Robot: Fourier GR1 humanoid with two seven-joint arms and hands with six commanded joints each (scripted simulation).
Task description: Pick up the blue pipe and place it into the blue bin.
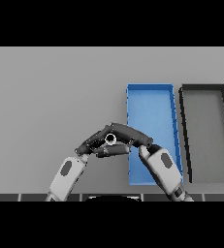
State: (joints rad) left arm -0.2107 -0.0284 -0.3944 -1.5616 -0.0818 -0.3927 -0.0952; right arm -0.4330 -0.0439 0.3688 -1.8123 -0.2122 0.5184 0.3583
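**Both hands meet beside the blue bin; no pipe in it yet**

Starting at the left, the left hand (90, 145) reaches in toward the blue bin (151, 87) and stops just short of its left wall, fingers curled inward. Where it meets the other hand sits a small pale ring with a dark centre (110, 140), which may be the open end of the pipe; no blue shows on it, so I cannot say for certain. The right hand (129, 136) crosses over the middle of the bin's left wall, fingers stretched toward that ring and seemingly closing on it. The bin's visible floor lies bare, so I judge the placing not yet done. Right of the bin, just beside it, stands a dark grey bin (203, 87). Everything rests on a plain grey table (50, 92); a strip of dark tiled floor shows at its near edge.
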